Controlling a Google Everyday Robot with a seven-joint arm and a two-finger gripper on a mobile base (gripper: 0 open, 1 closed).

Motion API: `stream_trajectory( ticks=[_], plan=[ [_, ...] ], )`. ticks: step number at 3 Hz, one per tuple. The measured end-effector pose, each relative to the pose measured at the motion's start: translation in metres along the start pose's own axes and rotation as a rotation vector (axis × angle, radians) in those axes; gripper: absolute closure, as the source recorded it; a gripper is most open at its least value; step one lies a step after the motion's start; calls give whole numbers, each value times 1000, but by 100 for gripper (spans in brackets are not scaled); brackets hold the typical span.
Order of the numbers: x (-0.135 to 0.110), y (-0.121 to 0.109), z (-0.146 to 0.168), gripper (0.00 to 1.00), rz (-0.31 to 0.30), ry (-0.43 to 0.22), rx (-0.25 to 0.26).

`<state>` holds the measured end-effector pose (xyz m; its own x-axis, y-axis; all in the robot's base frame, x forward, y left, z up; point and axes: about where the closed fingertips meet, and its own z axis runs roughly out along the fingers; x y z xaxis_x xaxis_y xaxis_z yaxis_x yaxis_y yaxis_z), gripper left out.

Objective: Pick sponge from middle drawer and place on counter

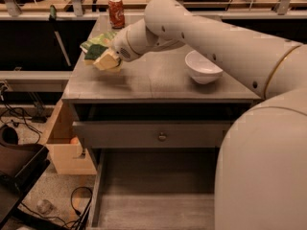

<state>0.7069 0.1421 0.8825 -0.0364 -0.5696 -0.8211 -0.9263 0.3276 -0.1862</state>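
Note:
My gripper (106, 61) is over the left part of the counter (158, 83), just above its surface. It is letting go of the sponge (99, 56), whose dark green face and yellow foam show at the fingertips. The sponge sits right in front of a crinkled green snack bag (100, 38). The middle drawer (158, 200) is pulled out at the bottom of the view, and its bare plank floor shows nothing on it. My arm runs from the right across the counter and hides the drawer's right side.
A white bowl (202, 67) stands on the counter's right part. A red soda can (116, 12) stands at the back left. The drawer with the round knob (162, 136) is shut. A cardboard box (62, 145) and cables lie on the floor at the left.

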Motion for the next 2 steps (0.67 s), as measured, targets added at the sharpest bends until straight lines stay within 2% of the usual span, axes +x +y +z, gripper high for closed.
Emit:
stream_trajectory(
  ticks=[2],
  plan=[
    [-1,3,3,17,-2,0,-7]
  ],
)
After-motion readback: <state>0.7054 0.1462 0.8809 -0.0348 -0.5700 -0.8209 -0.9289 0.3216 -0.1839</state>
